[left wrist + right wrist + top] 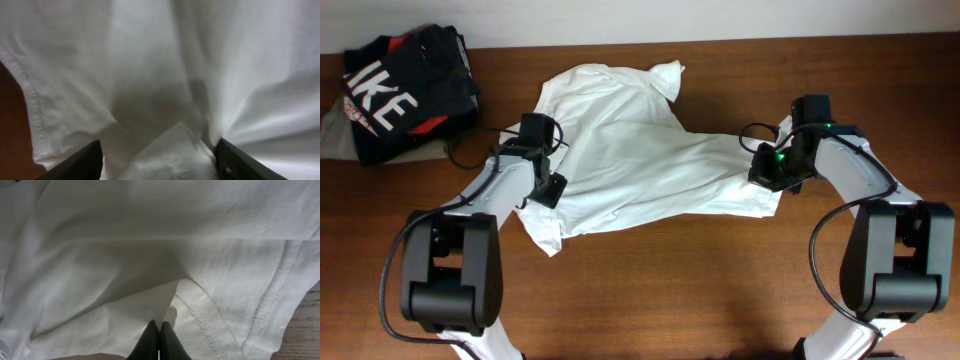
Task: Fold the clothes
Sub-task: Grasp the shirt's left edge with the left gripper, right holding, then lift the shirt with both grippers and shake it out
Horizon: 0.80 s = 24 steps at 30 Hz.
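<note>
White shirt [640,165] lies rumpled across mid counter [700,290], btwn both arms. At its left edge the left fingers [82,162] stand wide apart w/ a ridge of cloth between them, not gripped. On the right side the right fingers [150,342] are pressed together, pinching a fold near the hem.
</note>
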Tool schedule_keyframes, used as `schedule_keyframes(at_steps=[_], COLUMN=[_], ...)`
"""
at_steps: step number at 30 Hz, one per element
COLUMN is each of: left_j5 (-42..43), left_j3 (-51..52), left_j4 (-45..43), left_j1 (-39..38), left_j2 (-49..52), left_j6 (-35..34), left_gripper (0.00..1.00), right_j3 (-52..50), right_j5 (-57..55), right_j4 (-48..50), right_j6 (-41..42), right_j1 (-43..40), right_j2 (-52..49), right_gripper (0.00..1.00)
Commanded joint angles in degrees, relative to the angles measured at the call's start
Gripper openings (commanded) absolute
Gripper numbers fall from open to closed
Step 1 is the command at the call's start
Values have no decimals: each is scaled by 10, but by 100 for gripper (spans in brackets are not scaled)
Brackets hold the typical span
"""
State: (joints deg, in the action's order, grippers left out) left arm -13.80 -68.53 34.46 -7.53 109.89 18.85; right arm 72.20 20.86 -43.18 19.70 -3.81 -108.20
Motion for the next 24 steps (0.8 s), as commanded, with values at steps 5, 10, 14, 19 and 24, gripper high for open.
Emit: schedule_keyframes(at_steps=[5, 10, 14, 19, 24], left_j5=[-6, -6, -6, -7, -11], left_j3=[-24, -35, -40, -43, -46], left_j4=[9, 17, 22, 24, 32], left_j1=[11, 10, 10, 10, 10], left_j2=[3, 0, -1, -18, -146], left_j6=[-4, -17, -35, -84, -153], left_gripper=[56, 38, 14, 1, 1], right_j3=[1, 1, 1, 1, 1], right_j5=[-8, -10, -10, -10, -9], right_j4=[2, 2, 2, 2, -12], right_j6=[1, 1, 1, 5, 8], right_j1=[0, 0, 0, 0, 0], right_j2=[14, 14, 14, 14, 43], right_gripper=[4, 4, 4, 4, 4])
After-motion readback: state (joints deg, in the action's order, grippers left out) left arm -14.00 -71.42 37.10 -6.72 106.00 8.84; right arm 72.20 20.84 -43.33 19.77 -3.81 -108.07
